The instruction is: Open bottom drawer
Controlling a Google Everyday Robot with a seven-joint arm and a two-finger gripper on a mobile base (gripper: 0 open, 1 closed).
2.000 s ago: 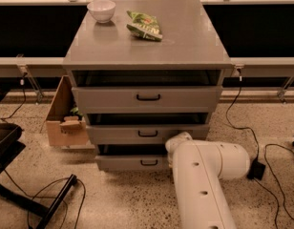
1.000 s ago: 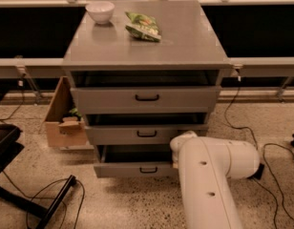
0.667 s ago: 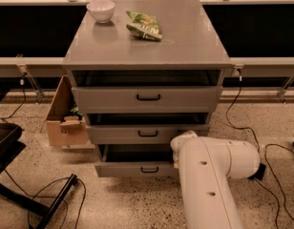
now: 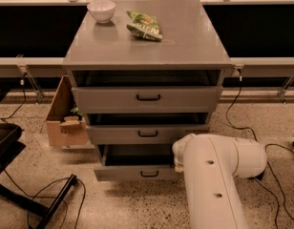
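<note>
bottom drawer (image 4: 132,173): sat partway out, lowest below the bench's (image 4: 190,44) front edge
gripper (image 4: 177,164): behind my arm (image 4: 214,185) by that drawer's right end; wide or narrow, I couldn't tell

Grey cabinet top (image 4: 194,37): white bowl (image 4: 101,10), back left; green snack bag (image 4: 144,25), near centre. Also: gripper (image 4: 176,164), low at the bottom drawer (image 4: 132,173), right end.

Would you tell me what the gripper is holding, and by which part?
Cannot tell: the gripper is hidden behind the white arm at the bottom drawer's right end.
</note>
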